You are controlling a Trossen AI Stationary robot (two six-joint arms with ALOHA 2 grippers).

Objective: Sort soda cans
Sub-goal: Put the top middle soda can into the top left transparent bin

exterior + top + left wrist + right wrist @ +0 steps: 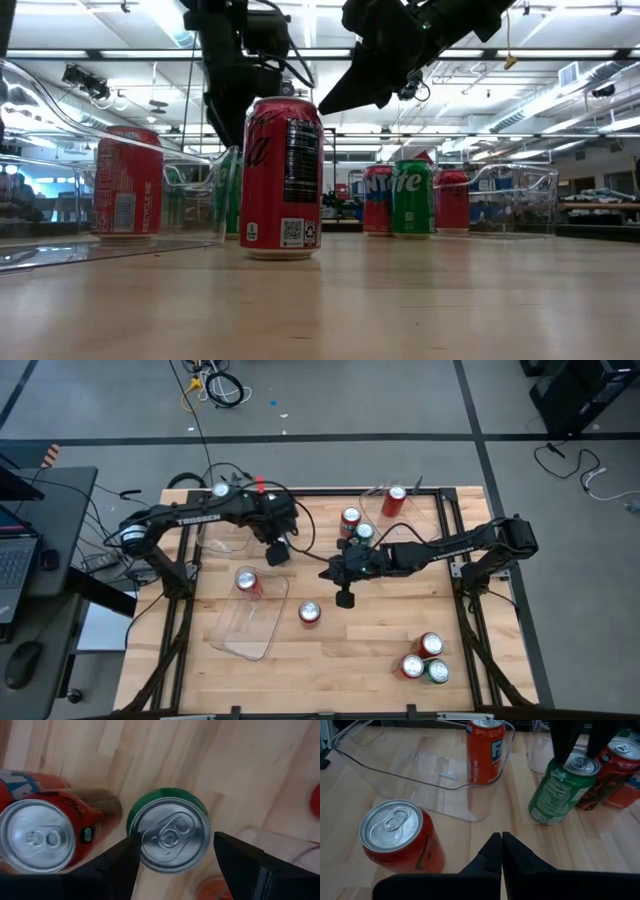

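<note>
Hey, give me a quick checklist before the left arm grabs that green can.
1. Green can upright: ok.
2. Left gripper centred over the can top: ok.
3. Jaws open, one finger on each side of the can: ok.
4. Room between the near finger and the neighbouring red can: cannot tell, they look very close.
5. Right gripper shut and well clear of the green can: ok.

The high camera is looking straight down on the table (330,660); the low one is sitting at tabletop level. The left wrist camera is viewing one green can (169,833) closely.
</note>
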